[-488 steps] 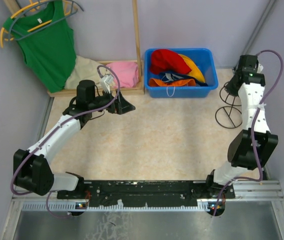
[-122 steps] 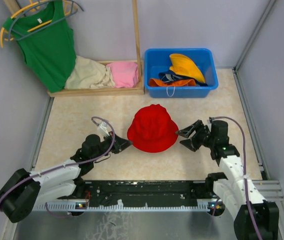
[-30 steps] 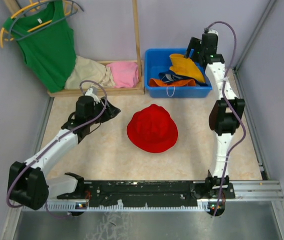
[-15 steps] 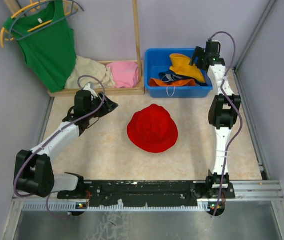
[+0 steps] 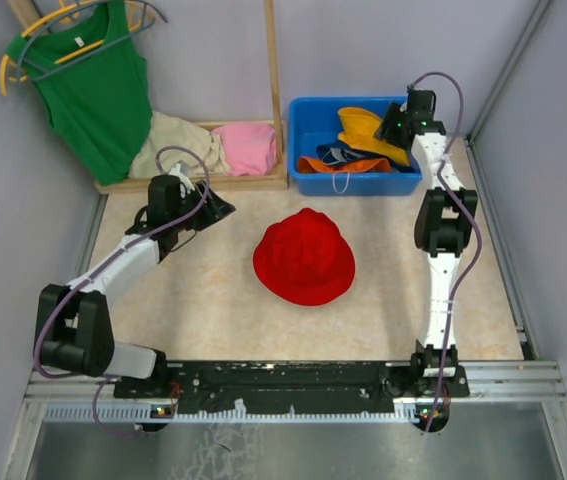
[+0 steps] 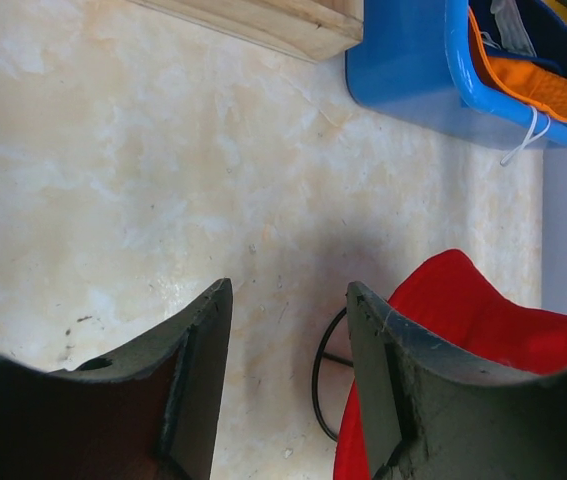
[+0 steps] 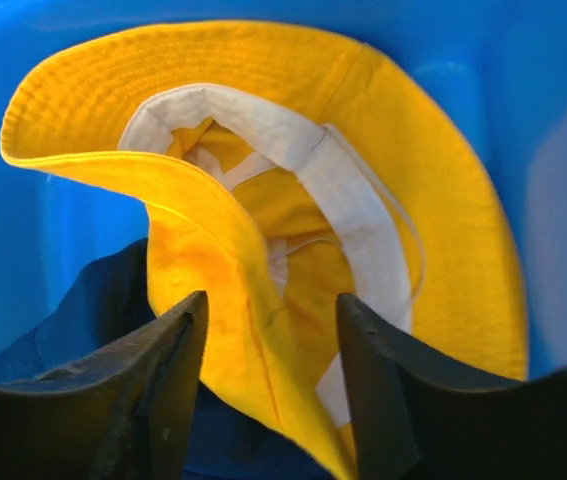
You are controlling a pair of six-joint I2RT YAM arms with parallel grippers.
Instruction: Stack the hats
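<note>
From above, a soft red hat (image 5: pixel 304 257) sits dome-up on a black wire stand on the mottled table (image 5: pixel 213 300). A floppy yellow hat (image 5: pixel 368 130) lies in the far blue plastic bin (image 5: pixel 363 185).

Left wrist: the left claw (image 6: pixel 288 290) is released and empty, just left of the red hat.

Right wrist: the right claw (image 7: pixel 268 325) is spread astride the yellow hat's folded, stitched brim, not clenched.

A plain red cloth bucket hat (image 5: pixel 304 258) sits on a black wire stand on the mottled beige table (image 5: pixel 213 290); the yellow-orange cloth hat (image 7: pixel 293 210) shows a white inner band.
</note>
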